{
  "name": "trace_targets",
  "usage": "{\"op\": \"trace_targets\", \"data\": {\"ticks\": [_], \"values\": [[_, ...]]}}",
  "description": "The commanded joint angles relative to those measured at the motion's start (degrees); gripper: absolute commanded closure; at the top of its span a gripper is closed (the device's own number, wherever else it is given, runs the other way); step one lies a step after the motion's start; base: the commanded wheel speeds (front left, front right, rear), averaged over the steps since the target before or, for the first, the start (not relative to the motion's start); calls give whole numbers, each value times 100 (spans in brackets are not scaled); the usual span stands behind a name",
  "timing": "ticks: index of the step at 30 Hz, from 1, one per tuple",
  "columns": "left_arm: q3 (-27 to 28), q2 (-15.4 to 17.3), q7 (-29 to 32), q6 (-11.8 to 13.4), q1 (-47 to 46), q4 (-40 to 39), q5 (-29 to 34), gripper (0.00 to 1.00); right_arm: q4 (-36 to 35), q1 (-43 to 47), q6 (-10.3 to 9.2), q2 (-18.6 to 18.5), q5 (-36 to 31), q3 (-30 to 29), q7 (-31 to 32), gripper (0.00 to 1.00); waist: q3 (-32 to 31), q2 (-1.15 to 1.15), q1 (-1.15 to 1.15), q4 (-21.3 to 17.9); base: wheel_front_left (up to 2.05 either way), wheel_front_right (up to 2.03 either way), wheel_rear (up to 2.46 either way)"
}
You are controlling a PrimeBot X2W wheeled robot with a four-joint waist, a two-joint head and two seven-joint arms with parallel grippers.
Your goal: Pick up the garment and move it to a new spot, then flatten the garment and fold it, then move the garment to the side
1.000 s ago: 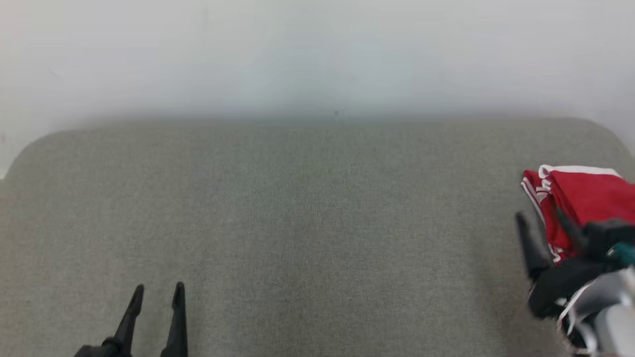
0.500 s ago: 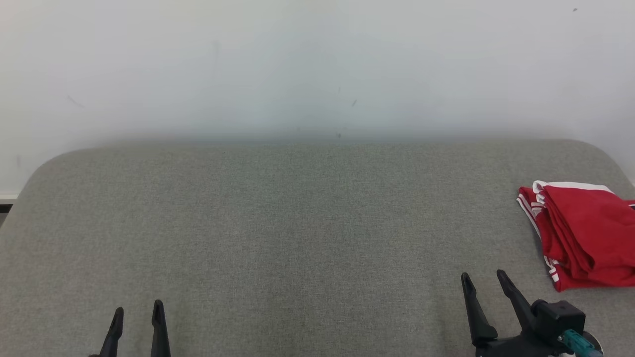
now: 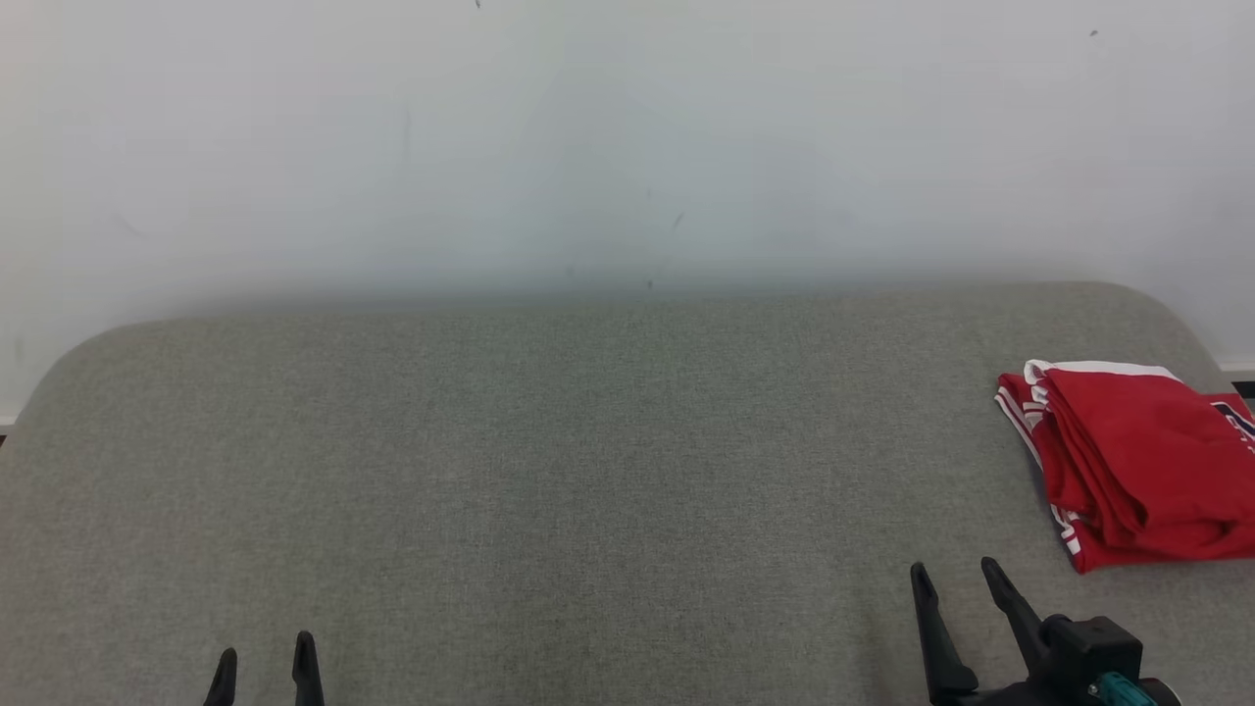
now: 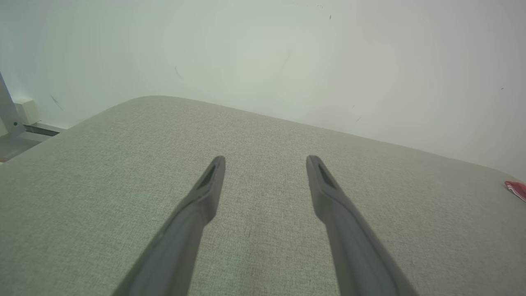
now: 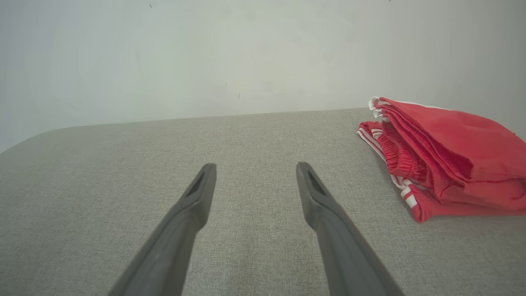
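Note:
The garment point(image 3: 1132, 466) is red with white stripes and lies folded in a compact stack at the right edge of the grey padded surface point(image 3: 588, 471). The right wrist view shows the garment point(image 5: 444, 156) to the right of my fingers. My right gripper point(image 3: 956, 574) stands open at the lower right, left of and nearer than the garment, with nothing between its fingers. At the lower left my left gripper point(image 3: 265, 657) is open and empty, far from the garment. In the left wrist view a sliver of the garment point(image 4: 517, 189) shows at the right edge.
A pale wall point(image 3: 627, 147) rises right behind the padded surface. The surface has rounded far corners. In the left wrist view a white frame leg and baseboard point(image 4: 16, 119) stand beyond the surface's left end.
My right gripper has drawn back from the folded garment, leftward and toward me, leaving it lying at the right edge. The left gripper has sunk lower in view. The head camera has shifted.

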Motion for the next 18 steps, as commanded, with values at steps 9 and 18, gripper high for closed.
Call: {"op": "trace_targets", "data": {"ticks": [9,18], "values": [[96,-68,-16,-60,120,-24,75,0,74,-39,3,63,58,63,-62,0,0,0,0,-60,0,0,0],[90,-93,-16,-79,74,-19,52,0,114,-65,3,66,89,37,-59,0,35,0,0,-74,0,0,0]]}}
